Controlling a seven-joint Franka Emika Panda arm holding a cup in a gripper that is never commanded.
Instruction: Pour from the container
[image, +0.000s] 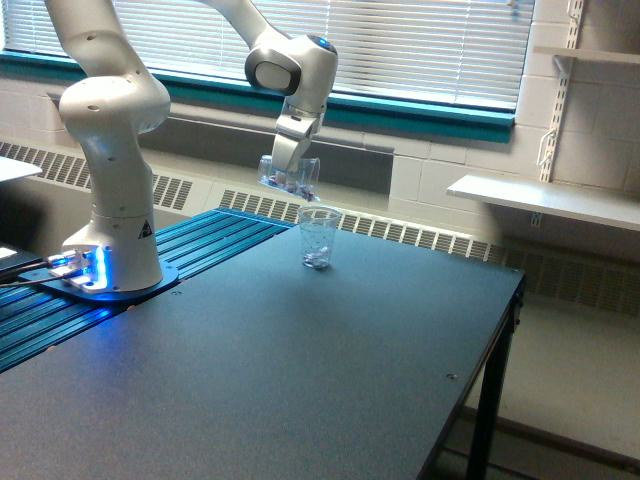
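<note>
gripper (286, 165): clamped onto the container (291, 176) — holding it up in the air
container: tipped over, mouth angled down toward the small cup (318, 238)
small cup: upright on the dark table (330, 370), just below the gripper

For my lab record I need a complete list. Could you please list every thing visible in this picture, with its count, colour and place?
Clear plastic jug-like container with reddish and purplish pieces: one, transparent, tilted in the gripper above the small cup.
Small narrow clear cup: one, transparent, upright on the table, a few pieces at its bottom.
Dark table: one, black top, foreground.
Ribbed blue platform: one, under the arm's base.
White wall shelves: two, exterior view's right.
Window blinds: white, behind.
Robot arm: one, white.
Gripper: one, white, holding the container.
</note>
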